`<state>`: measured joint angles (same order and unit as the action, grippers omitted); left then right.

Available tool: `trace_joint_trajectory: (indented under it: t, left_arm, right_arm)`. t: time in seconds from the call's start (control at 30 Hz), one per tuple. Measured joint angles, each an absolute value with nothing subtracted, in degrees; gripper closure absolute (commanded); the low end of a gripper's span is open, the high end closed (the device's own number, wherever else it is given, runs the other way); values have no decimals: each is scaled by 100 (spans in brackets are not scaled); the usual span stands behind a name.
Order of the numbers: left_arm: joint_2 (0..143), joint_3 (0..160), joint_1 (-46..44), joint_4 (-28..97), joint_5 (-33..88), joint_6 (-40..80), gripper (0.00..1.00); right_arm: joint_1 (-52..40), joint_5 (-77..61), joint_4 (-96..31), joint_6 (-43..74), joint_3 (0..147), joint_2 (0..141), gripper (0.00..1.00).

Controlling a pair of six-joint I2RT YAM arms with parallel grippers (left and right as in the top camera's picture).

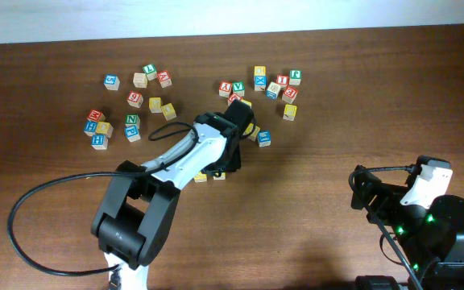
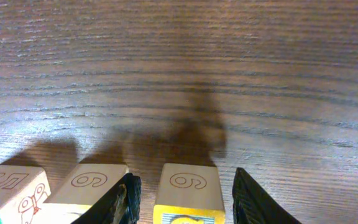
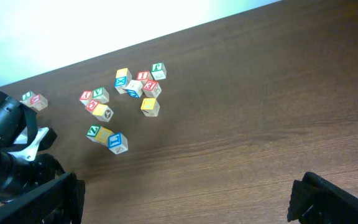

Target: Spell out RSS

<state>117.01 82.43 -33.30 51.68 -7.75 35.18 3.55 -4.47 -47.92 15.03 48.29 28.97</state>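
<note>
My left gripper (image 1: 222,167) is low over the table's middle, and its arm hides most of a short row of cubes; only their edges (image 1: 200,177) peek out. In the left wrist view three wooden cubes stand side by side. The open jaws (image 2: 186,186) straddle the rightmost one, a yellow-faced cube (image 2: 188,186), with a small gap on each side. A second cube (image 2: 91,183) sits just outside the left jaw, and a third (image 2: 11,186) lies further left with a bit of green at its lower edge. Their tops show outlined figures. My right gripper (image 3: 185,199) is open and empty.
Loose lettered cubes lie in two clusters at the back, one to the left (image 1: 131,121) and one to the right (image 1: 274,84), the latter also in the right wrist view (image 3: 135,87). The right arm's base (image 1: 433,221) stands at the front right.
</note>
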Motion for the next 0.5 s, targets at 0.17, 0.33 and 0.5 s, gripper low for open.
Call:
trace_joint_trajectory:
  t: [0.17, 0.33, 0.5]
  left_arm:
    - [11701, 8473, -3330, 5426, -770, 3518, 60]
    - [11653, 8947, -3323, 5638, -775, 3516, 63]
    - [11194, 9358, -3138, 6114, -777, 3494, 75]
  right_arm:
    - [355, -447, -4792, 1498, 4829, 2897, 2]
    - [355, -449, -4792, 1500, 4829, 2897, 1]
    - [355, -447, -4792, 1503, 4829, 2897, 1]
